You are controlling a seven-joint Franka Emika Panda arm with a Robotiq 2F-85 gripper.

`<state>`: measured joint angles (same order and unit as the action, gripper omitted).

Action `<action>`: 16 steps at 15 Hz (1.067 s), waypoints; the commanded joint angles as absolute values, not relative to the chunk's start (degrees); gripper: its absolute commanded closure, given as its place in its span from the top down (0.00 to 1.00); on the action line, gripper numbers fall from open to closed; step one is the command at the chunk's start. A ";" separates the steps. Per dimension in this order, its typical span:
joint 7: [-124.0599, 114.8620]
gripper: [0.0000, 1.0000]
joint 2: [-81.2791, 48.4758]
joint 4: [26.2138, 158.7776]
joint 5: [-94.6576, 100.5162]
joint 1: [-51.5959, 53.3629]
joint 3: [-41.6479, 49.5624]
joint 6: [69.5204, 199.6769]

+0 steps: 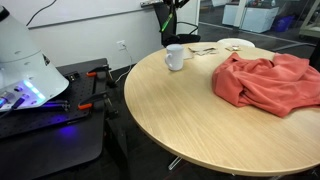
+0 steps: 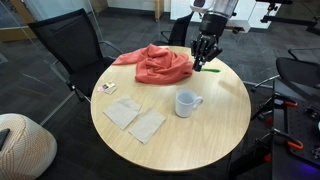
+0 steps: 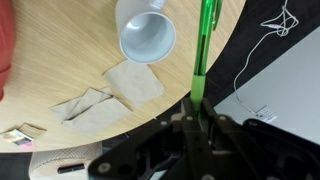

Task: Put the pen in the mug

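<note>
Holds a thin, straight, bright green pen (image 3: pixel 207 45) (plastic, by the look) in the black two-finger gripper (image 3: pixel 196 108) at the bottom centre of the wrist view. Fingers nearly together, only the pen's width between them, nothing else in the grip. From the fingers up to the top edge of that frame, leaning a little to the right: long axis along the fingers, not across them. Visible also in an exterior view, upper right of the frame, as a short green tip (image 2: pixel 211 68) below the gripper (image 2: pixel 206 55), above the round light wooden table (image 2: pixel 170 150) near its far rim, apparently not touching it.

As for the small white ceramic mug (image 3: pixel 146 36): upper middle of the wrist view, upright, open mouth toward the camera, to the left of the pen and apart from it. In an exterior view (image 2: pixel 186 103), below and slightly left of the gripper, near the centre of the frame, beside the beige paper napkins (image 2: pixel 135 118) and away from the crumpled red cloth (image 2: pixel 155 65).

Probably the carrying step, pen not yet over the mouth. Calls next for a sideways shift toward the mug, then lowering and opening. Slim against a wide mouth, so an easy fit; some risk of knocking the rim.
</note>
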<state>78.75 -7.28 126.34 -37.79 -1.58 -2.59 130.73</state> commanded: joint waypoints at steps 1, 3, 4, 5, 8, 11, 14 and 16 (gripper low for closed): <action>88.55 0.03 -7.21 125.07 -44.33 -3.03 -2.90 126.16; 93.35 0.03 -7.56 124.82 -47.64 -3.20 -2.58 123.87; 95.13 0.03 -7.74 124.59 -48.62 -3.23 -2.39 122.55; 97.15 0.03 -7.94 124.43 -49.76 -3.29 -2.26 121.29; 101.89 0.03 -8.59 123.72 -52.23 -3.36 -1.85 117.70; 105.72 0.03 -9.06 123.03 -53.92 -3.30 -1.66 115.02; 111.26 0.03 -9.32 122.47 -56.33 -3.51 -1.52 112.97; 112.78 0.03 -9.73 121.93 -57.30 -3.33 -1.40 111.78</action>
